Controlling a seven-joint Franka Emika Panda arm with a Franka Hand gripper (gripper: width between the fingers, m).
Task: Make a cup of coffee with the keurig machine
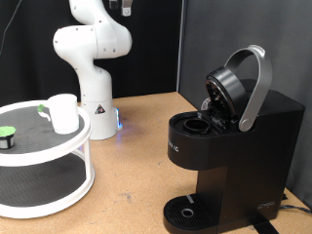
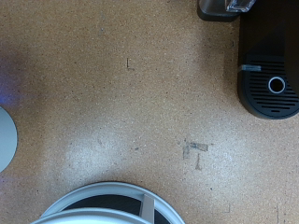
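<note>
In the exterior view the keurig machine stands nearest on the worktop with its lid raised and drip tray bare, while the cup sits upright on the white two-tier stand at the exterior view's left. The cup appears light, rigid, smooth and breakable, best gripped across the rim or wall, not by the handle. The wrist view looks down on the worktop, the machine's tray and the stand's rim; the jaws' fingertips show at the top edge of the exterior view, apart.

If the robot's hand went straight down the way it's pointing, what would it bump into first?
Probably just the bare brown table. The wrist view looks straight down at it, with the keurig machine off at one edge. The hand itself isn't visible in that view.
</note>
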